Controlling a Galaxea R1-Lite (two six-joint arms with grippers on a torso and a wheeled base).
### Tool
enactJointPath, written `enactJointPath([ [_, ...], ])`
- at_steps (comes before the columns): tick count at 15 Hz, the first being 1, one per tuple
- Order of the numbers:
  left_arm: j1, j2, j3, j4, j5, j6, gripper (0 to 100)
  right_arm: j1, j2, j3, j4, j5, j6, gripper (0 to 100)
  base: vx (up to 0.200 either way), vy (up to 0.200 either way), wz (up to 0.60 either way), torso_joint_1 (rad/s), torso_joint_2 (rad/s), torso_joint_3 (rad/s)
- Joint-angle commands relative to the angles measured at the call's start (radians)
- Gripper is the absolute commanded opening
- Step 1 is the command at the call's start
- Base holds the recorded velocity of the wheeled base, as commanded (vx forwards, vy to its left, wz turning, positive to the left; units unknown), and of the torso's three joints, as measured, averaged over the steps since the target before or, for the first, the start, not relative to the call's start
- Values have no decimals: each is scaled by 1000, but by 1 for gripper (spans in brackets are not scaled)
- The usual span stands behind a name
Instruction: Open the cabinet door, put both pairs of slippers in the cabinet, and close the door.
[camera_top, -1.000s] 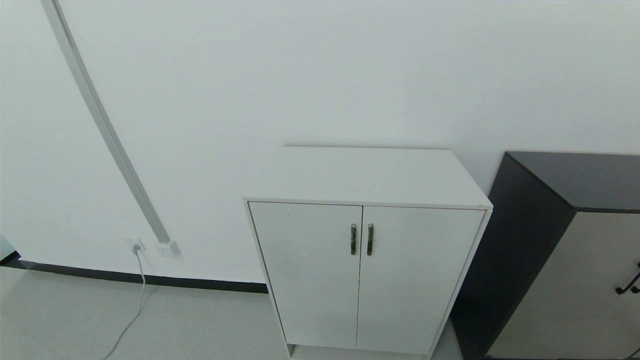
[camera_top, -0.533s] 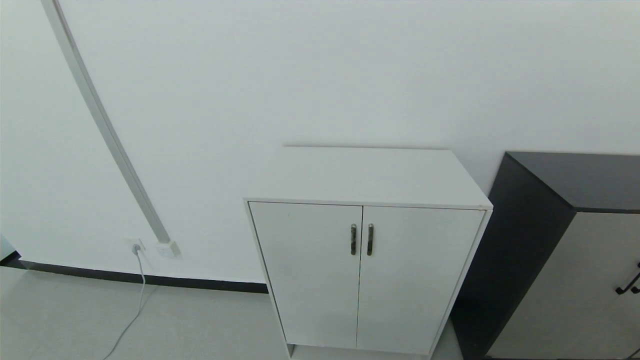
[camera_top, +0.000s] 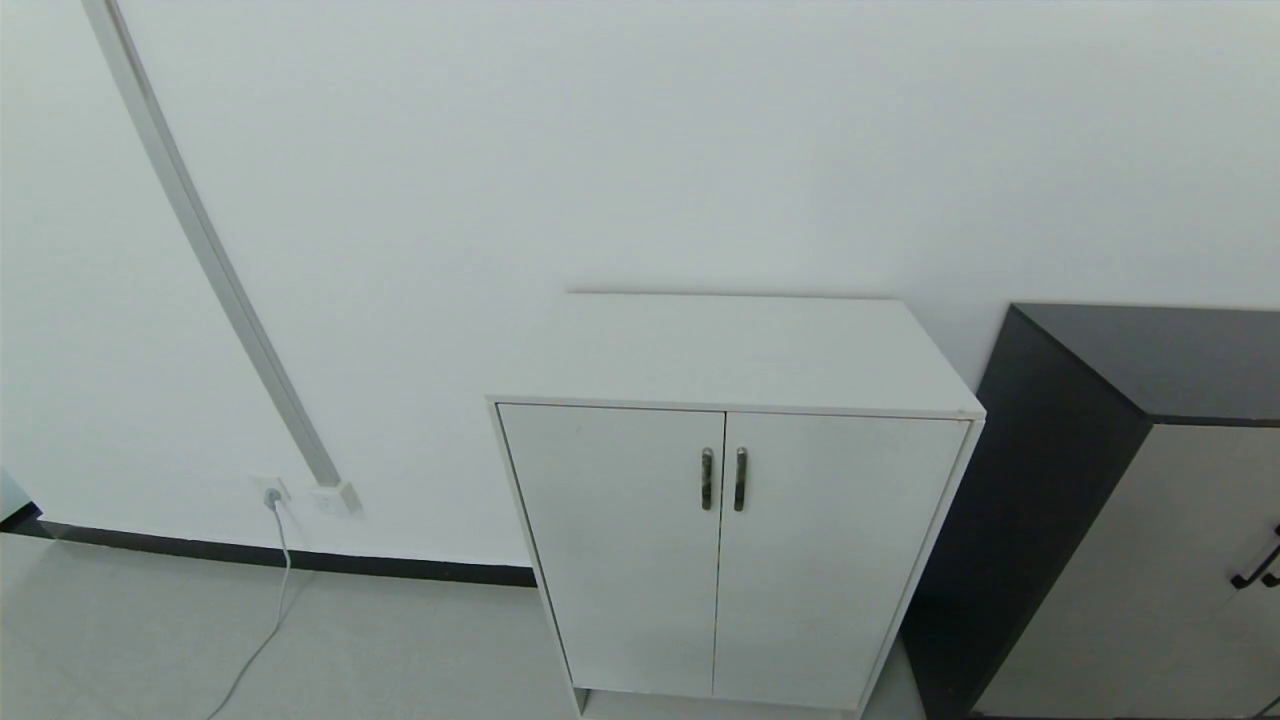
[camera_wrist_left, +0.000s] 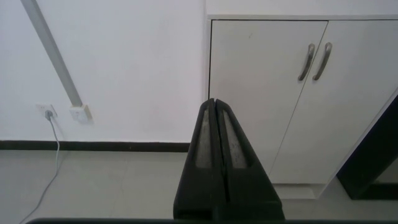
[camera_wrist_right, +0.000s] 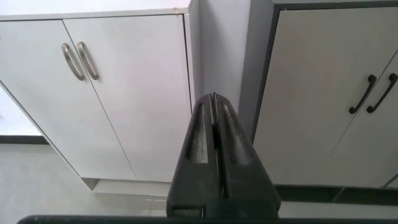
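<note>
Head view: the white two-door cabinet (camera_top: 730, 560) stands against the wall with both doors shut, slim metal handles (camera_top: 707, 479) side by side at the seam. A black-sided cabinet (camera_top: 1040, 480) sits just beside it on the right.

Left wrist view: the left gripper (camera_wrist_left: 214, 102) has its fingers pressed together, empty, facing the white cabinet's left edge.

Right wrist view: the right gripper (camera_wrist_right: 213, 96), likewise closed on nothing, points between the two cabinets.

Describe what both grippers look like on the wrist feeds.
The left black wedge-shaped gripper has two long fingers tapering from a broad base to a narrow tip, each with a recessed grey panel along its face. The right black wedge-shaped gripper looks the same.
</note>
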Motion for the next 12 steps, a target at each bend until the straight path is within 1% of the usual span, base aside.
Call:
enactJointPath([
  [1,0,0,0,0,0,0,0,0,-5,0,0,1,-4,0,0,0,0,0,0,0],
  [12,0,0,0,0,0,0,0,0,-5,0,0,-1,-2,0,0,0,0,0,0,0],
])
